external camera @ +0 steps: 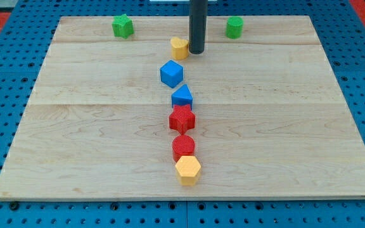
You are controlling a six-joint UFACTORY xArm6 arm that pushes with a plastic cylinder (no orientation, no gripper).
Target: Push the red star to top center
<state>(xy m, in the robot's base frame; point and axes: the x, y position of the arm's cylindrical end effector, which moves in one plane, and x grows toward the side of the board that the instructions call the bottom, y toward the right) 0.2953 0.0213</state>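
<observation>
Resting at top centre, my tip (197,52) touched yellow block (179,47) | no claw fitted, state untellable | red star (182,119) well below tip, touching blue triangle (182,97) | judged: circle beneath star, push up, skirting blue blocks.

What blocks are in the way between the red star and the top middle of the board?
Three blocks sit on that path. The blue triangle touches the red star just above it, then comes the blue cube, then the small yellow block near the top. My tip rests right beside that yellow block.
</observation>
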